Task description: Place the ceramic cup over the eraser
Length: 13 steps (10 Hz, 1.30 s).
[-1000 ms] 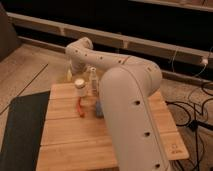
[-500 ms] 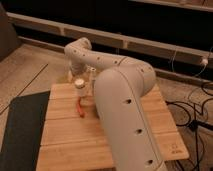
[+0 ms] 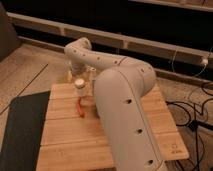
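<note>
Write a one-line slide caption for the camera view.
Robot arm curls over wooden table, tool near the cream ceramic cup at its far side, orange-red stick beside.

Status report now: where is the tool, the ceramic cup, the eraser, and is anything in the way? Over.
Tool over far side of table, right at ceramic cup. Eraser not visible; arm covers mid-table. Orange-red stick lies close by.

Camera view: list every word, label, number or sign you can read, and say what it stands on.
Dark mark at the near right corner of the wooden table: too blurred to read.
Robot arm, ceramic cup, and the gripper at the cup, far left of the table: no text visible.
</note>
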{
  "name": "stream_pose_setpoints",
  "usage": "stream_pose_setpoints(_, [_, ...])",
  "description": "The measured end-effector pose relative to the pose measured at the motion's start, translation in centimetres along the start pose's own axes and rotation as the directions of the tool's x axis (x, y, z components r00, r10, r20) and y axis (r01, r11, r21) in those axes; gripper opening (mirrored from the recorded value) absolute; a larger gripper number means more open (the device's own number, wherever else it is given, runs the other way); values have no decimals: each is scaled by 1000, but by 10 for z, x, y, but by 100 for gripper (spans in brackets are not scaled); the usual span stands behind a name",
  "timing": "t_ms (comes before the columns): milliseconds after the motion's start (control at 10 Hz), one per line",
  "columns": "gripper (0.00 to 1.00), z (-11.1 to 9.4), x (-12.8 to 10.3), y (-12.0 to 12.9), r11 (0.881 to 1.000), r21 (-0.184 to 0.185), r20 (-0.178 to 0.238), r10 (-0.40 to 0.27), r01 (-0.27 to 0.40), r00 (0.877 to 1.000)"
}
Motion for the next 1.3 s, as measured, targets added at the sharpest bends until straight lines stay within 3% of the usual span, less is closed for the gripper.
stream_pose_setpoints(300, [65,11,7,-2,1000,-11,-18,-3,3,1000])
stream_pose_setpoints(700, [65,0,-9,-30,994,97,-21,-56,58,998])
stream_pose_setpoints(800, [65,1,-14,-30,992,106,-22,-66,68,998])
stream_pose_setpoints(1300, [65,22,-11,-21,997,65,-44,-45,48,998])
